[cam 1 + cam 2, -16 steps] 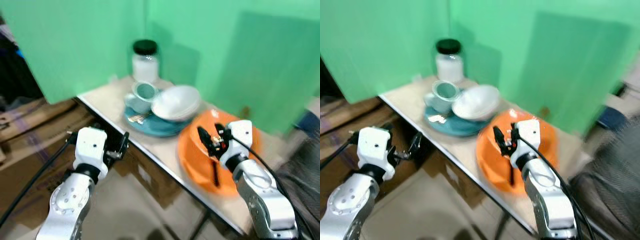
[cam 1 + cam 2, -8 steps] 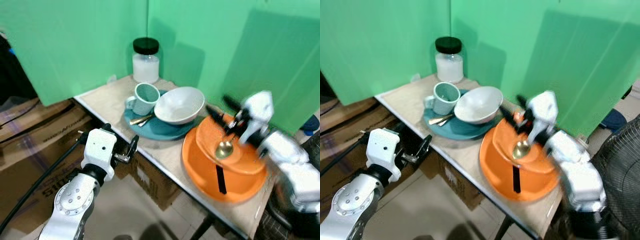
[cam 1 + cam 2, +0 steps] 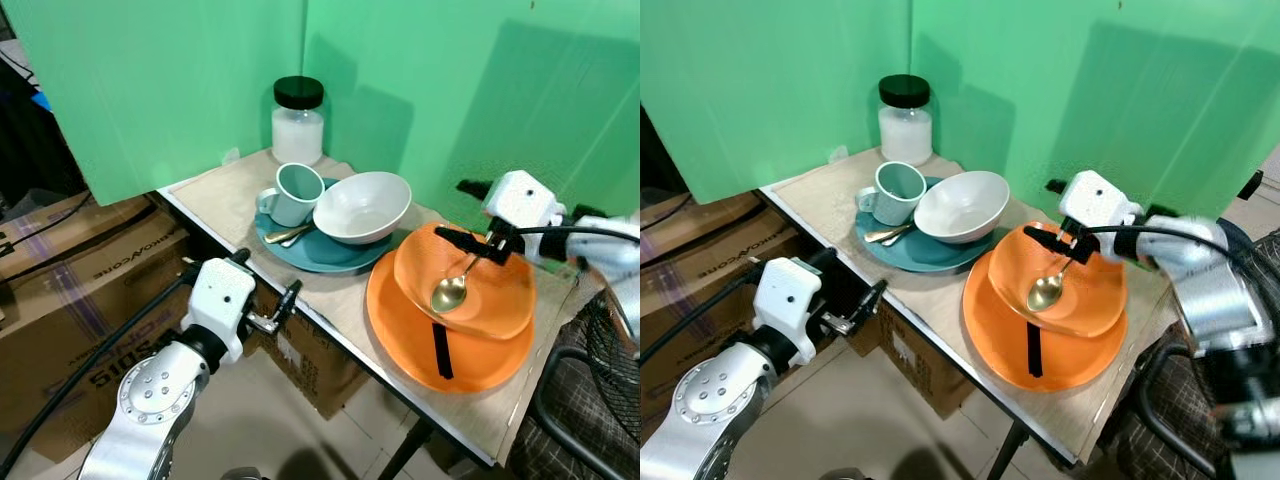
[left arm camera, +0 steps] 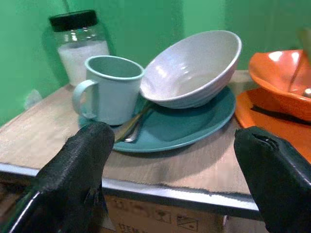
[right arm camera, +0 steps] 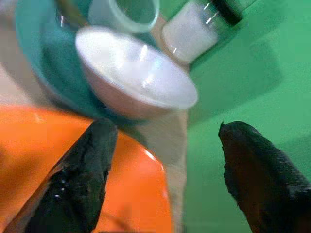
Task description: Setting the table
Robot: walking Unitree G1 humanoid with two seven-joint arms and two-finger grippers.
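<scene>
My right gripper (image 3: pixel 462 214) hangs over the far rim of the shallow orange bowl (image 3: pixel 470 285), its fingers spread wide and holding nothing. That bowl sits tilted on the flat orange plate (image 3: pixel 400 330) at the right end of the narrow beige table (image 3: pixel 225 195), with the gold spoon (image 3: pixel 452 290) lying inside it and a black-handled utensil (image 3: pixel 441 352) under its near edge.

If the bowl's rim is my target, I judge the step goes best by lowering one finger inside it and one outside, well away from the spoon, so nothing tips when I lift.

My left gripper (image 4: pixel 180 160) waits low by the table's near edge, also wide and empty.

Its wrist view gives what the head views flatten: the white ceramic bowl (image 4: pixel 194 70) leans on the teal plate (image 4: pixel 194 124), beside the pale teal mug (image 4: pixel 109 87), with cutlery tucked beneath. My right wrist view looks towards the black-lidded glass jar (image 5: pixel 194 29).
</scene>
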